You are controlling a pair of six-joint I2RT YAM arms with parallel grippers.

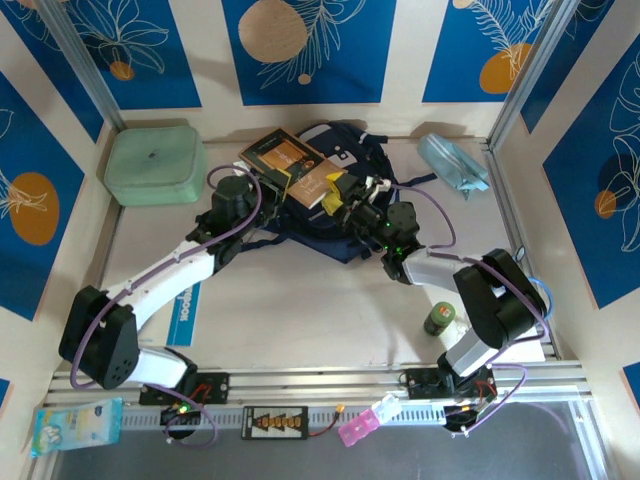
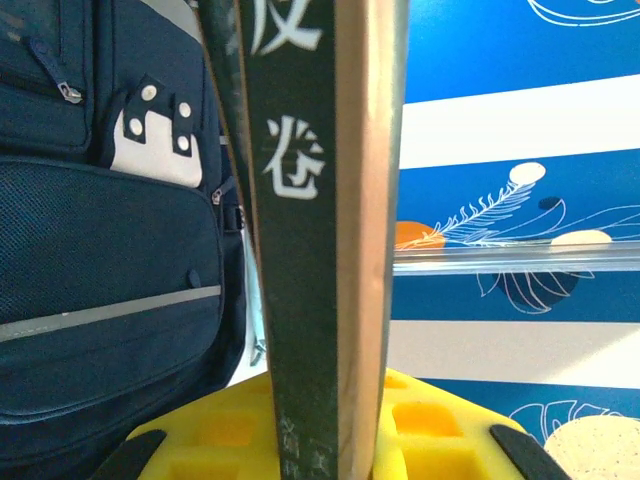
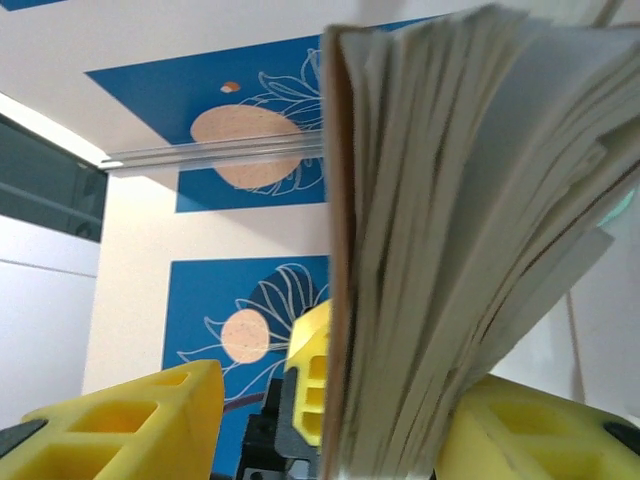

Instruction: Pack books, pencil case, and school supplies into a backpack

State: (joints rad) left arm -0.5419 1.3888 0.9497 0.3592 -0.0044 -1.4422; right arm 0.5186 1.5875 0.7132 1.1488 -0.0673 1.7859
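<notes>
While the tan-brown book [image 1: 292, 160] is held up over the backpack [image 2: 100, 300], the step in hand is judged to be the packing of a book. The left gripper [image 2: 320, 440] is seen nearly closed, and the spine of the book is clamped between its yellow pads, with the book standing on edge just beside the front pocket of the backpack. The right gripper [image 3: 335, 430] is placed around the page edge on the other side. Its jaws are about half apart: one pad appears to touch the pages and the other pad [image 3: 140, 420] stands apart from the cover, so a firm hold is not shown. The pencil case [image 1: 455, 165] is lying well apart, near the right wall, not yet packed. For the next move, a secure hold from both sides is probably needed. The book must then be lowered into the main opening, which cannot be made out here.
</notes>
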